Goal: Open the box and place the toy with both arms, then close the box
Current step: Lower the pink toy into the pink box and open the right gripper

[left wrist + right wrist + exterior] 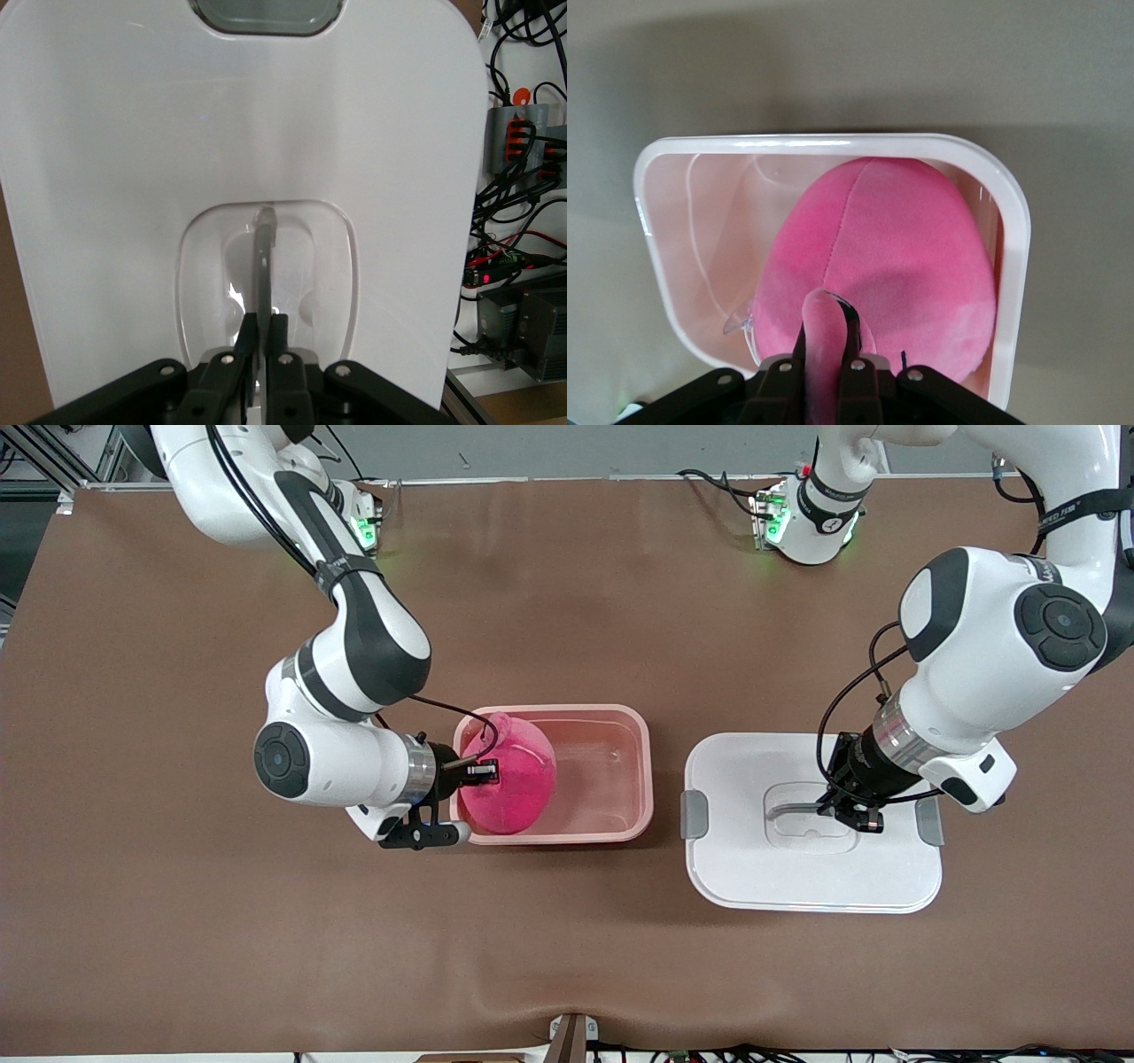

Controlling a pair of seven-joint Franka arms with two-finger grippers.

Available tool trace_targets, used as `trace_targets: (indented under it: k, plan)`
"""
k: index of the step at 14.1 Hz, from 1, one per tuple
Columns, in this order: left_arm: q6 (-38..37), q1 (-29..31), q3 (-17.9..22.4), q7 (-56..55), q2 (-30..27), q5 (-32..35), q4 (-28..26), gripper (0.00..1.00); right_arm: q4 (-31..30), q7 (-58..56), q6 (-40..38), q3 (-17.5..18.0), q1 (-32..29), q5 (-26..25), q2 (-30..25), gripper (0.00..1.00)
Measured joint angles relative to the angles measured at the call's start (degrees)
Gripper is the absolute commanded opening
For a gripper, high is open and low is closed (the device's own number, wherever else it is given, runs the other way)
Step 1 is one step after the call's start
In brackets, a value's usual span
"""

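— Left gripper (852, 815) first, since it was nearest the front camera: where was it?

— On the white lid (753, 850), which it held well above the brown table (177, 912) toward the left arm's end, well apart from the box (620, 779). Its fingers (276, 341) were pinched tight on the thin upright handle (264, 266) in the lid's recessed centre. A grey clip (694, 814) showed on the lid's edge facing the box.

— And the right gripper (479, 773)?

— Reaching in over the open pink box at the right arm's end of it, clamped shut on a pinch of plush from the toy (518, 779).

— So where was the toy against that gripper?

— Straight ahead of the fingertips, bulging away from them into the tub. It filled the end of the box nearest the right arm and stood above the rim; whether it touched the bottom, I couldn't tell. No eyes showed, only plain pink fabric with a seam.
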Motion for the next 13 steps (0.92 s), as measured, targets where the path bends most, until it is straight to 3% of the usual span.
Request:
trace_targets:
  k: [7,13]
  plan:
    - [0.2,0.0,0.0,0.3,0.0,0.0,-0.1,0.0,-4.2,-1.1,6.4,0.0,0.8,-4.0,2.1,0.0]
    - [0.3,0.0,0.0,0.3,0.0,0.0,-0.1,0.0,-5.1,2.7,13.0,0.1,6.7,-6.6,3.4,0.0]
